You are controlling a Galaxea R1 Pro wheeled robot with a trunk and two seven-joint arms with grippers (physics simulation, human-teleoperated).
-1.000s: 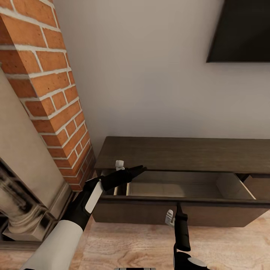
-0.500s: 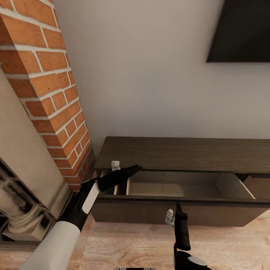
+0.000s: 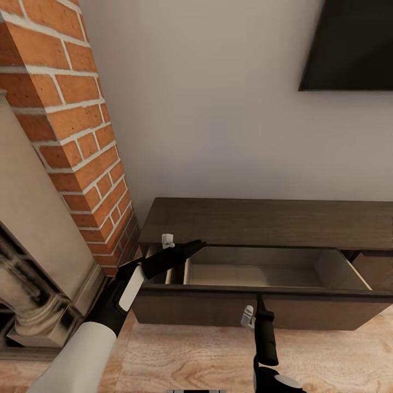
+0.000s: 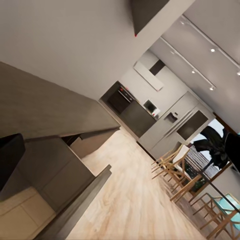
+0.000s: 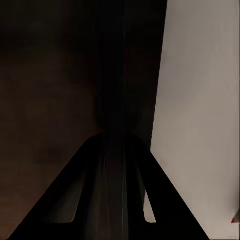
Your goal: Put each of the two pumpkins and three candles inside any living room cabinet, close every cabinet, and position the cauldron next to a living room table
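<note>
Head view: cabinet (image 3: 262,221) low, dark-brown, flat-topped, set against pale wall (image 3: 207,109), just beside brick column (image 3: 71,125). Dark screen (image 3: 355,43) mounted on the wall above the cabinet's right part. Wooden floor (image 3: 185,360) in front.

Drawer (image 3: 256,273) at the cabinet's left half pulled out, paler inside exposed. Drawer front (image 3: 207,308) dark, handleless, facing the robot. Neighbouring drawer (image 3: 376,270) to the right slightly out.

Left end effector (image 3: 194,246): positioned over the left end of the open drawer, at the level of the cabinet's top edge, pointing toward the right. State: released, as read from the left wrist view, with one dark fingertip (image 4: 10,160) and a second dark shape at the opposite margin well apart, nothing between them.

Right end effector (image 3: 257,303): pointing up toward the wall, tip touching the top rim of the drawer front near its middle. State: clenched on the drawer front, as read from the right wrist view, with both fingers (image 5: 75,195) converging onto a dark vertical strip.

Left wrist view: cabinet top, open drawer and floor running toward a distant kitchen area with wooden chairs (image 4: 175,170).
</note>
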